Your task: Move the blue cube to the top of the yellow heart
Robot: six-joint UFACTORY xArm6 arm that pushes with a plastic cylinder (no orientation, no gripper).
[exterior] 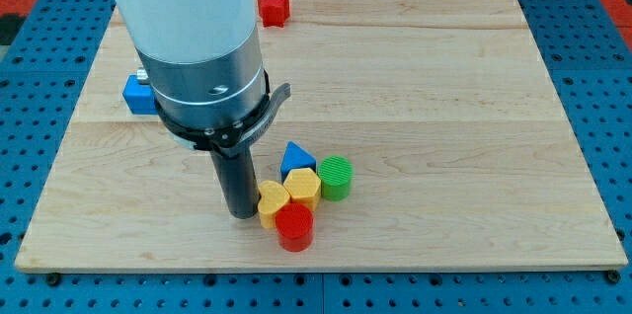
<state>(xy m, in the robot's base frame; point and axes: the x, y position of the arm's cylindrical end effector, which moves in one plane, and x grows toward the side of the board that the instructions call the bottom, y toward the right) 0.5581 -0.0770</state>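
Counter: pale wooden board lying on a blue perforated surface; carries every block listed below.

Arm: white upper housing over a grey metal collar with a black clamp ring, covering much of the view's upper left. It ends in a straight dark rod. There is no end effector in the grasping sense, so nothing is clenched or released; the rod holds nothing.

My tip: rests on the counter toward the view's bottom centre, just to the view's left of the yellow heart, touching or nearly touching it. It is well apart from the blue cube.

Blue cube: near the counter's left edge, upper left of the view, partly hidden behind the arm's collar. Only its left part shows, so its long axis and heading cannot be told. It lies well apart from the cluster.

Cluster, view's bottom centre, pieces touching or nearly so:
- Green cylinder: ribbed, upright, at the cluster's right.
- Red cylinder: upright, at the cluster's bottom, touching the yellow heart.
- Blue triangle: apex toward the view's top, directly above the yellow pieces.
- Yellow hexagon: between the blue triangle and red cylinder.
- Yellow heart: at the cluster's left, beside the rod.

Red star: alone at the counter's top edge.
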